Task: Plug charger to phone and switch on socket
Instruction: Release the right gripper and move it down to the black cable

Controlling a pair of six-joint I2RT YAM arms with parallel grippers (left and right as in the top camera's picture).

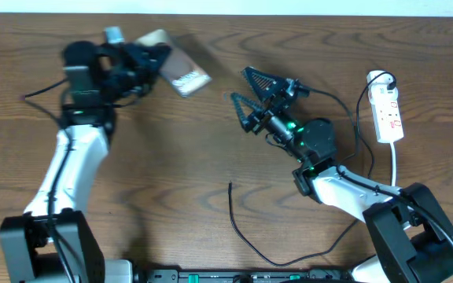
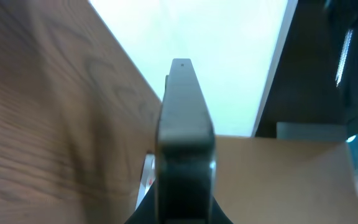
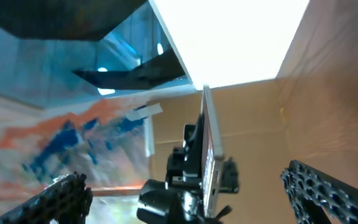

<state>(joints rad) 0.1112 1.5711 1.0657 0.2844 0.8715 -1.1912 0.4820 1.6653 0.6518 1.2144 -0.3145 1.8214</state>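
Left gripper [image 1: 154,59], at upper left of the overhead view, is clamped on the phone [image 1: 184,74] and, as I judge it, holds it lifted off the table [image 1: 156,165]. The left wrist view shows the slab edge-on, rising straight out of the grip, and the right wrist view shows the same thin edge facing the right arm. Its long axis, as I read it from above, runs diagonally from upper left to lower right, so the free short edge points toward the middle of the table. Right gripper [image 1: 242,85], next along, hangs with its jaws spread wide and nothing between them. Its perforated fingers [image 3: 328,190] frame the phone from a distance. Charger [image 1: 246,236]: its free end [image 1: 230,186] lies on the wood well below the right gripper in the overhead view, that is, toward the robot's base, apart from both phone and gripper. The last stretch of cable points roughly toward the far edge, then curves away rightward near the base. I judge the right arm clearly the nearer one. The coming pick turns on that arm dropping back toward the end and closing across the cable, not along it. Socket [image 1: 388,110], far right, lies lengthwise away from the robot, with a black plug [image 1: 382,78] seated at its far end. I cannot tell the switch position.
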